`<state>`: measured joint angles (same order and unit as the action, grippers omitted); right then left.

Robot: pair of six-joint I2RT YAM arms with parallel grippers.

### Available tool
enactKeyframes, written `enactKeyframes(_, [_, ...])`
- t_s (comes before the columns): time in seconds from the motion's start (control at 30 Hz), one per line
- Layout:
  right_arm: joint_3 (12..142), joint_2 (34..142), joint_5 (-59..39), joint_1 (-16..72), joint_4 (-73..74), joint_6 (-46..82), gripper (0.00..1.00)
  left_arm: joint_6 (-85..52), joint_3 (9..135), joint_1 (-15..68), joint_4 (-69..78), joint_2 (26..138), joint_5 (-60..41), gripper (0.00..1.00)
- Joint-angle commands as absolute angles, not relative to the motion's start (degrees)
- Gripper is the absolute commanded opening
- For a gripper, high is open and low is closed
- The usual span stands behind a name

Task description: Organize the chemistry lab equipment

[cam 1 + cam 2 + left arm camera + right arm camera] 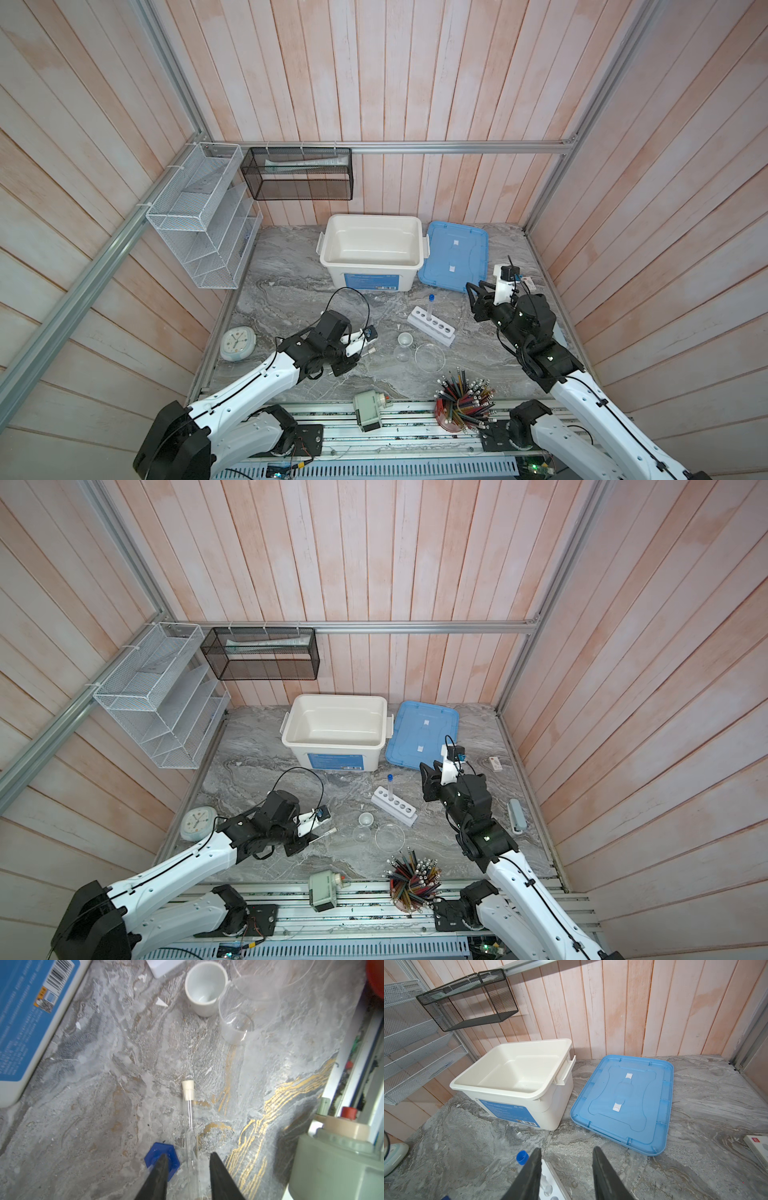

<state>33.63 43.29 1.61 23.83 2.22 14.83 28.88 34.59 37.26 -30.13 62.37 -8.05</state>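
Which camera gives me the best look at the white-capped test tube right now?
The left wrist view: the white-capped test tube lies flat on the table, cap and clear body visible, between the left gripper's open jaws. Both top views show only its capped end, small, beyond that gripper. The right wrist view misses it.

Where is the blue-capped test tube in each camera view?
Both top views: blue-capped test tube upright in the rack's end hole, mid-table.
Left wrist: not in it.
Right wrist: only its blue cap shows, beside the rack.
Shared landmark: the white bin behind it.
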Motion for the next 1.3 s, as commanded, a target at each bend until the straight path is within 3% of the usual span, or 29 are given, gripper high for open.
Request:
enactKeyframes(0.0, [32.26, 42.98, 1.3, 23.64, 3.32, 15.28, 0.42, 28.64, 34.45, 37.98, -30.42, 64.13, -5.53, 0.38])
enactKeyframes(0.43, [29.03, 43.05, 1.18, 23.62, 5.77, 15.13, 0.42, 30.05, 35.93, 38.94, -29.66, 71.06, -0.26, 0.48])
enactKeyframes(1.27, [27.08, 42.91, 2.34, 23.38, 7.03, 14.33, 0.42, 29.53, 36.0, 40.67, -30.76, 75.83, 0.67, 0.39])
